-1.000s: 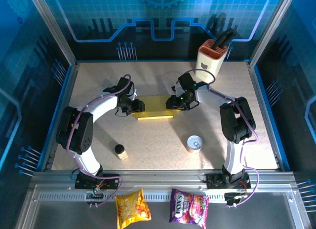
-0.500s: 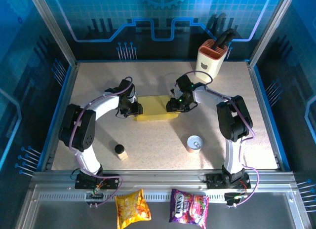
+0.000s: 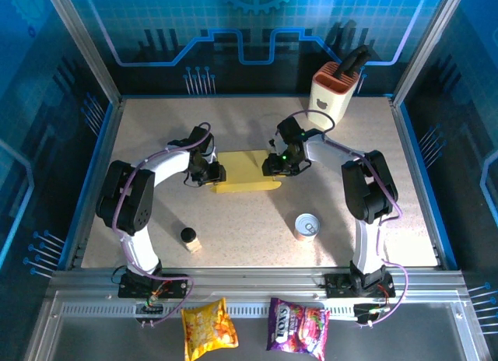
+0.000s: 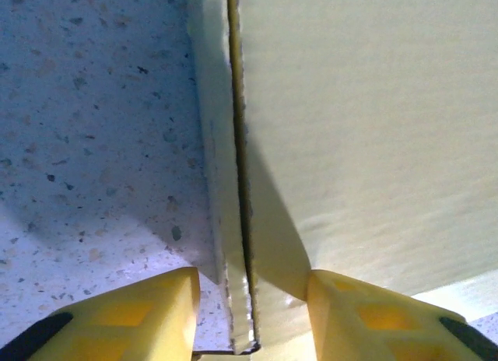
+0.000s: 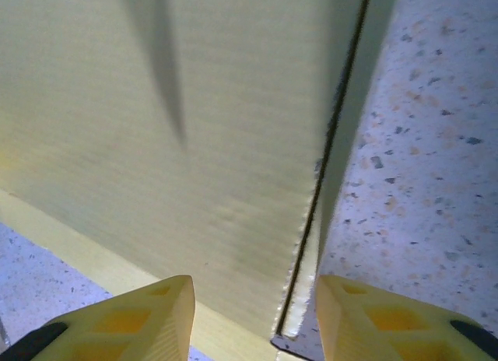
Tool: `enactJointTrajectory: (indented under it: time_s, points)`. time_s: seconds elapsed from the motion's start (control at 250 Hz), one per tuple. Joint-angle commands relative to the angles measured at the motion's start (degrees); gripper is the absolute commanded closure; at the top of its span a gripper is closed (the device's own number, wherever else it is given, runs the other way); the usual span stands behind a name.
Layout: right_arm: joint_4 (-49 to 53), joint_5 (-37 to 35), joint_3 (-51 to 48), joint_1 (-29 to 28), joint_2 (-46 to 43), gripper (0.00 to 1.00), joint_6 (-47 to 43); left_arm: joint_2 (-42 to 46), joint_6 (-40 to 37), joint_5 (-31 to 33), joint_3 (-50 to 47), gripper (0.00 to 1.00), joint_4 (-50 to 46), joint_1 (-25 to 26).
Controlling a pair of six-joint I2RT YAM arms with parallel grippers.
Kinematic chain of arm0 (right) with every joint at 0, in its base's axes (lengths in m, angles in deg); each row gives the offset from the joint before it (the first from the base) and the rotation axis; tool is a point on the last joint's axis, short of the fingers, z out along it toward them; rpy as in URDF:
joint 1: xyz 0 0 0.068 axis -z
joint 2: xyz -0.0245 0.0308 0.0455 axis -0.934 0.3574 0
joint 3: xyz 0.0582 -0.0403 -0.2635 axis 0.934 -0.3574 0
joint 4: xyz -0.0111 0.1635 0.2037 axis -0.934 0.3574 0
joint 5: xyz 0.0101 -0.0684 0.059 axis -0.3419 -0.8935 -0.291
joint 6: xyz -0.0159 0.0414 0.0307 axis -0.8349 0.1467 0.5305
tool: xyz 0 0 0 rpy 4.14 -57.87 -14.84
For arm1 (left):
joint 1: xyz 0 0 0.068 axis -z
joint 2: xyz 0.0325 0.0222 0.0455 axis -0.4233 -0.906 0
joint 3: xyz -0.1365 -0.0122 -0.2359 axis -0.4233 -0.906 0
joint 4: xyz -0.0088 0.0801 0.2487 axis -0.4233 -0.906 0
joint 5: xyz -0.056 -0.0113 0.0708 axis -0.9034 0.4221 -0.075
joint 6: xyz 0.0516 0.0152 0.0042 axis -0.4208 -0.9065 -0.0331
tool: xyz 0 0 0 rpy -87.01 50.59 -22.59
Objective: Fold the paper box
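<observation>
At table centre | paper box | left gripper, right gripper: jaws parted around its ends

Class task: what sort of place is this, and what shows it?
Likely a robotics lab test cell: left arm and right arm bolted at a speckled table, blue printed walls around it, props like a tin can and knife block.

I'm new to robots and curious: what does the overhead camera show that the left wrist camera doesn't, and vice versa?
Overhead: the knife block, the tin can and the whole yellow paper box. Left wrist: close up, the left fingers standing open either side of the box's doubled edge. Both: the box and the speckled table.
</observation>
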Motion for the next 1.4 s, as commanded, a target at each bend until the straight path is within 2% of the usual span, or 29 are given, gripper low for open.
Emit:
enactJointTrajectory:
  time_s: [0.0, 0.172, 0.388, 0.571, 0.679, 0.847, 0.939, 1.151, 1.399]
  points:
    - [3.2, -2.6, 1.7, -0.2, -1.2, 0.52, -1.0, 1.1, 0.7, 2.6, -0.7, 0.54, -0.9, 0.1]
    - [3.3, -3.6, 2.0, -0.2, -1.0, 0.51, -1.2, 1.0, 0.1, 2.9, 0.9, 0.52, -1.5, -0.3]
    - [1.4, -1.4, 1.9, 0.2, 1.4, 0.51, -0.7, -1.7, -0.4, 2.0, 3.0, 0.52, -1.8, -0.8]
    - [-1.1, 2.2, 1.7, 0.3, 4.3, 0.54, 0.5, -3.7, -0.9, -2.3, 4.1, 0.60, -0.7, -1.0]
    - [-2.6, 3.4, 1.1, 0.2, 5.0, 0.58, 1.3, -4.8, -0.9, -4.0, 4.1, 0.65, -0.2, -0.9]
    - [-3.3, 4.0, 0.2, -0.2, 4.9, 0.70, 1.4, -4.4, -0.2, -6.6, 2.5, 0.76, 1.5, -0.9]
    - [-3.4, 3.6, -0.3, -0.3, 4.4, 0.74, 1.3, -3.6, 0.3, -7.0, 1.6, 0.77, 2.0, -0.8]
    - [-1.3, 1.2, -0.7, -0.1, 2.3, 0.73, -1.2, 0.1, 2.7, -10.4, -3.1, 0.74, 4.4, -0.1]
    - [3.2, -1.8, -1.0, 0.8, 0.1, 0.62, -7.3, 6.0, 6.3, -11.8, -10.4, 0.68, 7.3, 3.1]
